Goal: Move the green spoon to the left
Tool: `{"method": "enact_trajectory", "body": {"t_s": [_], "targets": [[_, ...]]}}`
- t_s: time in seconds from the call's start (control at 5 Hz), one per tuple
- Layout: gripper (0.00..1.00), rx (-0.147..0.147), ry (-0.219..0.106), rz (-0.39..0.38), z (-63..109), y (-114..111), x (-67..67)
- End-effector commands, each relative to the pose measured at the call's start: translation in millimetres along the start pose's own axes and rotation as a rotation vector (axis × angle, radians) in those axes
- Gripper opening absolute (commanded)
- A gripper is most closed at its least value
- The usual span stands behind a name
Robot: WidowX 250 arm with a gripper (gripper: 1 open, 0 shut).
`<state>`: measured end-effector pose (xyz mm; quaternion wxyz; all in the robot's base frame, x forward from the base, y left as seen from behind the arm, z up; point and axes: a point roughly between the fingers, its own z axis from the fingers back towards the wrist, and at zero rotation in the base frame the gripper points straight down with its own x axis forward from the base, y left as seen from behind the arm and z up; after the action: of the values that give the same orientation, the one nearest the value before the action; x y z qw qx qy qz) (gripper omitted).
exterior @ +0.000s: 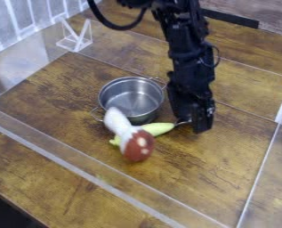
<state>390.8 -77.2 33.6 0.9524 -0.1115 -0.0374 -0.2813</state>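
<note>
End effector [193, 123] spread at the green spoon's [160, 130] bowl end, spoon at 5 o'clock of the steel pot [130, 98]; toy mushroom [132, 139] could be dragged along if spoon is pulled left, handle being overlapped by it.

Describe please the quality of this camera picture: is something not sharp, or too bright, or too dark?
In the camera view, the toy mushroom looks soft and blurred, the black robot arm is too dark for fine detail, and the steel pot shows pale reflections inside.
</note>
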Motion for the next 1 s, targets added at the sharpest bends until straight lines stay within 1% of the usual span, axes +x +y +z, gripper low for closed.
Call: {"method": "enact_trajectory", "body": {"t_s": [0.0,0.2,0.4,0.6,0.8], "targets": [[0.00,0.009,-0.032,-0.028,10.6,-9,11.7],[0.00,0.005,-0.021,-0.024,12.7,-2,20.0],[0.00,-0.018,-0.006,0.000,15.5,10,25.9],[1.00,-0.043,0.005,0.041,12.9,11,24.6],[0.00,-0.054,0.001,0.095,15.1,16,24.2]]}}
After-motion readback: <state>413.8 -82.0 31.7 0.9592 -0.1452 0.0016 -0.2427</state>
